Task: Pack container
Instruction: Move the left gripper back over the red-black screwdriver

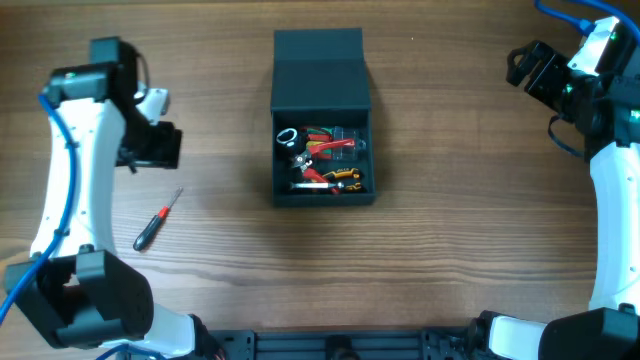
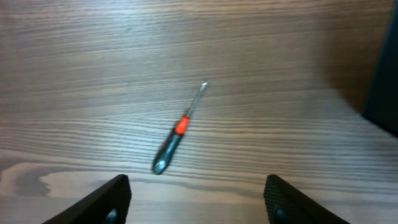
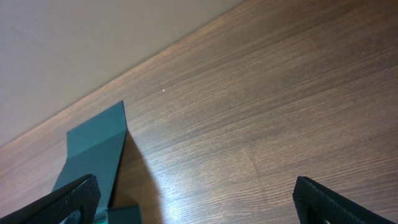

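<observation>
The container (image 1: 325, 198) is sitting open near the middle of the wooden bench (image 1: 450, 250), its flap lid (image 1: 320, 70) lying folded back toward the far edge. A jumble of hand tools (image 1: 325, 160) with red, yellow and black grips is lying inside it.

Well apart from the box, on its left, a screwdriver (image 1: 158, 218) with a black handle and a red collar is lying loose on the bench, its tip pointing diagonally toward the far side.

The left claw (image 1: 160, 145) is hovering above the bench near the screwdriver and beyond its tip. Its fingers are standing wide apart and gripping nothing. In the left wrist view the screwdriver is lying ahead of the two dark fingertips (image 2: 118, 193).

The right claw (image 1: 525, 65) is hanging over the far right corner, well away from the container. It is likewise spread wide and empty, its camera looking across bare wood toward the raised lid.
</observation>
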`<state>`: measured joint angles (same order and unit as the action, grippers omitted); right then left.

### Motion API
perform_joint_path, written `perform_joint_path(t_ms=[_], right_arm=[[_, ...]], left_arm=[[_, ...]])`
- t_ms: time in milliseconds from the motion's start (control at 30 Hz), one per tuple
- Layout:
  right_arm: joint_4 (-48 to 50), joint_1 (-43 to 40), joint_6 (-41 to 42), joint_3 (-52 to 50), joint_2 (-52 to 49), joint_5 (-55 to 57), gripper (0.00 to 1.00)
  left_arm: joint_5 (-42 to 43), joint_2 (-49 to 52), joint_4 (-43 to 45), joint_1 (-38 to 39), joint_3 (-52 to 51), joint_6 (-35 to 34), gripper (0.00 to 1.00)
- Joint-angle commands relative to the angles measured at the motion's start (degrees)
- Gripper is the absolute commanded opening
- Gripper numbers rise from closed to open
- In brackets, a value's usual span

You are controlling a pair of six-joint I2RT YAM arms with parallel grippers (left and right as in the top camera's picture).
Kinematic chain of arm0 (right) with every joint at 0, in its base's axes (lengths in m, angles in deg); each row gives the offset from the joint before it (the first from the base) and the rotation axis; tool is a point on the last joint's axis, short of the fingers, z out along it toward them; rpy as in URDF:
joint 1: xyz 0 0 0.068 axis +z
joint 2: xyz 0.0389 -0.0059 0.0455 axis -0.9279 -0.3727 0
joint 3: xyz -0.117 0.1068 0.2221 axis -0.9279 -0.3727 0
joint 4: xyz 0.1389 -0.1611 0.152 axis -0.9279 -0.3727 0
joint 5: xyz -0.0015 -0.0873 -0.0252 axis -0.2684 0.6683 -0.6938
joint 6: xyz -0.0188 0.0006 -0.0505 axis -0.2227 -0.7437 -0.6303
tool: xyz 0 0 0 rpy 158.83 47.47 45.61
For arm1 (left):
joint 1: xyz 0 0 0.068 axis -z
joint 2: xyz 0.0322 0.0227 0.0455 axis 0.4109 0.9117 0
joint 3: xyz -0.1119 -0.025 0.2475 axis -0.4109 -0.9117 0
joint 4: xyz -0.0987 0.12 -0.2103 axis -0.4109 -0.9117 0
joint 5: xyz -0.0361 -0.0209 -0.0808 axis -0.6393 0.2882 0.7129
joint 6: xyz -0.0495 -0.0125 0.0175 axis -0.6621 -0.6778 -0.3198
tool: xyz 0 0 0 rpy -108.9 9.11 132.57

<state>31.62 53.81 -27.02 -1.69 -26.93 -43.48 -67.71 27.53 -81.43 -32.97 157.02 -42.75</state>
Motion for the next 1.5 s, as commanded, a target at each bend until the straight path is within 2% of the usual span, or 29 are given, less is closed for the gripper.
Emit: perform_joint_path(t_ms=[0,100,167,300,433,600,700,767,867,967,1100,1267,1367,1467], right_arm=[[0.0,0.0,0.2,0.3,0.0,-0.1,1.0],[0.0,0.0,0.2,0.3,0.0,-0.1,1.0],[0.0,0.0,0.2,0.3,0.0,-0.1,1.0],[0.0,0.0,0.2,0.3,0.0,-0.1,1.0],[0.0,0.0,0.2,0.3,0.0,-0.1,1.0],[0.0,0.0,0.2,0.3,0.0,-0.1,1.0],[0.0,0.0,0.2,0.3,0.0,-0.1,1.0],[0.0,0.0,0.2,0.3,0.0,-0.1,1.0],[0.0,0.0,0.2,0.3,0.0,-0.1,1.0],[0.0,0.0,0.2,0.3,0.0,-0.1,1.0],[0.0,0.0,0.2,0.3,0.0,-0.1,1.0],[0.0,0.0,0.2,0.3,0.0,-0.1,1.0],[0.0,0.0,0.2,0.3,0.0,-0.1,1.0],[0.0,0.0,0.2,0.3,0.0,-0.1,1.0]], left_arm=[[0.9,-0.5,-0.2,-4.0,-0.5,5.7,0.64],[4.5,-0.5,-0.9,-5.0,-0.6,11.5,0.49],[5.5,-0.5,-2.7,-5.0,-1.6,11.1,0.42],[4.8,-1.8,-6.3,-3.8,-4.1,9.1,0.41],[4.3,-7.9,-7.8,0.6,-4.1,8.7,0.43],[-0.7,-26.0,-7.7,10.3,-4.1,7.9,0.62],[-1.1,-35.2,-5.4,9.5,-7.0,8.2,0.75],[-1.2,-39.9,-0.9,7.4,-13.8,10.5,0.84],[-1.3,-44.5,10.1,6.0,-29.5,17.0,0.85],[-2.6,-44.4,15.8,6.8,-34.0,17.1,0.84],[-4.9,-42.1,16.1,5.9,-34.0,16.5,0.85],[-3.5,-36.3,21.4,-0.5,-34.0,8.9,0.96],[-1.2,-32.8,21.5,-2.7,-33.9,9.9,0.97],[-1.2,-27.7,21.6,-3.2,-33.9,13.9,0.95]])
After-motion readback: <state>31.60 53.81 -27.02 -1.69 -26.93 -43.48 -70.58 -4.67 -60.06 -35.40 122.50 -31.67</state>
